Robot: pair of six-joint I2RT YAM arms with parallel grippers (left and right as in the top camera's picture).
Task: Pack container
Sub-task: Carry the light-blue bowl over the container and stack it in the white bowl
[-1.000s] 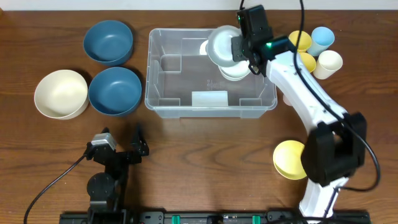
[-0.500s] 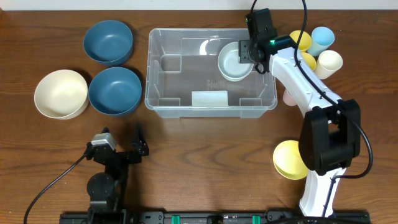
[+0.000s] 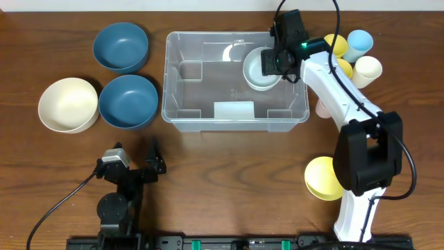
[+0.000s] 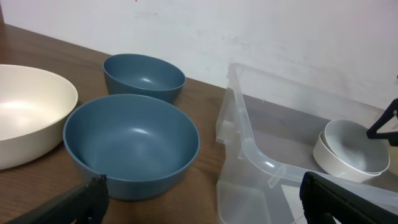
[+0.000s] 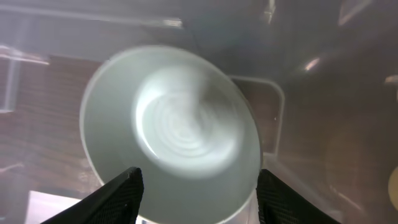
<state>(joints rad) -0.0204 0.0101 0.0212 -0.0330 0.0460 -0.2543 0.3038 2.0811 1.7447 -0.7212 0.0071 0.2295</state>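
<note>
The container (image 3: 187, 123), on the middle of the table (image 3: 229, 173), is likely light, stiff yet slightly flexing, and slick; the rolled rim looks the surest hold. It is clear and rectangular, with moulded inner steps, a pale label and a white bowl (image 3: 260, 69) lying in its right end. The right gripper (image 5: 199, 183) hangs over that bowl, fingers parted, holding nothing; the left gripper (image 4: 202, 186) gapes wide, empty

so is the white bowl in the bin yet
in: the bowl sits upright inside the bin, at its right end, mouth up
</note>
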